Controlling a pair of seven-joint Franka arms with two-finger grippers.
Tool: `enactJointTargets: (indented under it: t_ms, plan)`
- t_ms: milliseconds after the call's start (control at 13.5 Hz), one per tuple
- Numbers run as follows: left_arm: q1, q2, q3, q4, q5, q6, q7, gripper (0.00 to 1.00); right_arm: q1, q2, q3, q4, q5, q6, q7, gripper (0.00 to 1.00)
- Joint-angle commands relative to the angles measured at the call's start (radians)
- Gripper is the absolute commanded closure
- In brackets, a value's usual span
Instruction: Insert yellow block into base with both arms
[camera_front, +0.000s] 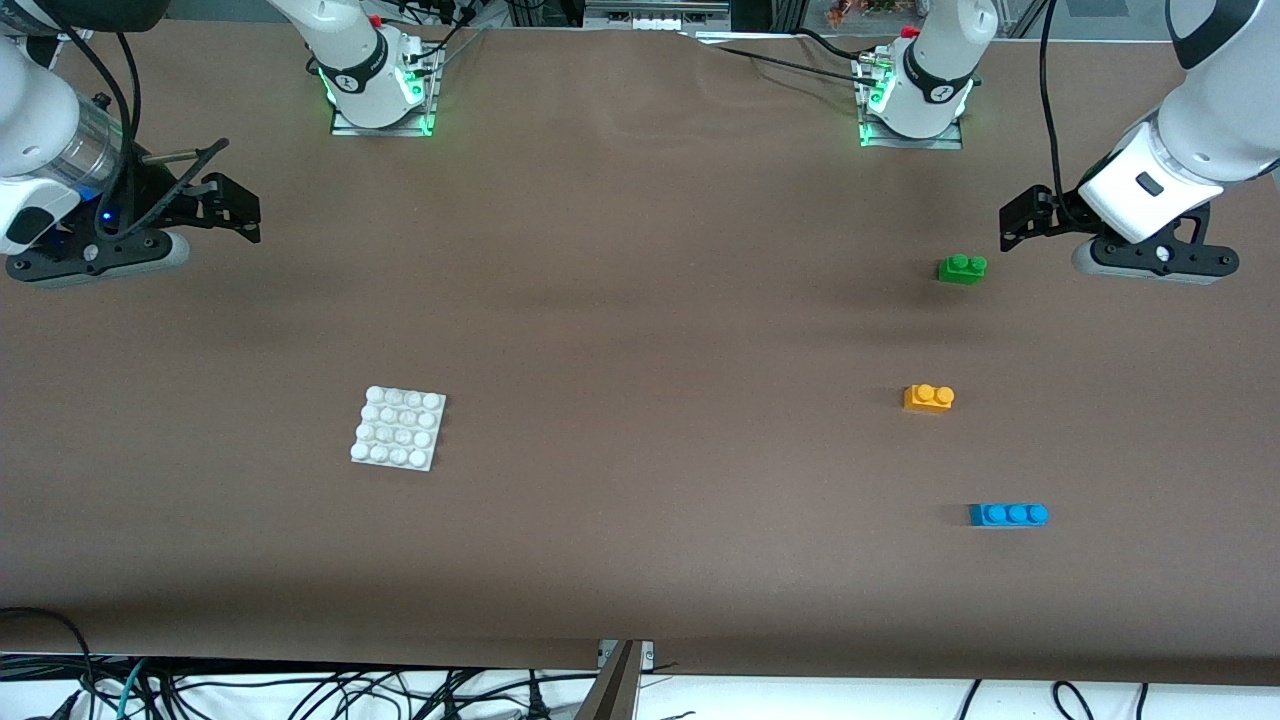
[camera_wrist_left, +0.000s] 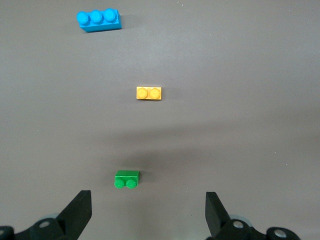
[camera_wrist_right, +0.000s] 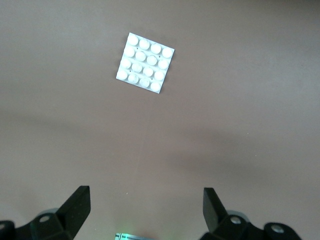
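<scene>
Nothing done: small orange-yellow plastic two-stud block (camera_front: 928, 398) untouched, well apart from flat white studded square base (camera_front: 399, 428), left gripper (camera_wrist_left: 148, 212) and right gripper (camera_wrist_right: 146, 210) both spread empty at worktop's end edges.

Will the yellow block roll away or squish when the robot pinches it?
Probably neither. The yellow block looks like hard plastic with flat sides, sitting flat on the table, so it should stay put. Its smooth surface might slip slightly, and it looks light.

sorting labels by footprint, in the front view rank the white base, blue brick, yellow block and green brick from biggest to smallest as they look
1. the base, clearly the widest.
2. the blue brick, three studs long.
3. the yellow block and the green brick, both two studs and looking alike; the yellow one lies nearer the camera, so no ranking between them.
</scene>
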Motion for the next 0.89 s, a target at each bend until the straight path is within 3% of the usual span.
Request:
enactJointTargets:
  t_ms: [0, 818]
  plan:
    - [0.003, -0.018, -0.002, -0.016, 0.011, 0.019, 0.019, 0.0, -0.009, -0.013, 0.0, -0.002, 0.005, -0.014, -0.021, 0.0]
    - [0.002, -0.012, -0.002, -0.003, 0.011, 0.01, 0.015, 0.0, -0.009, -0.002, 0.0, -0.005, 0.005, -0.01, -0.021, 0.0]
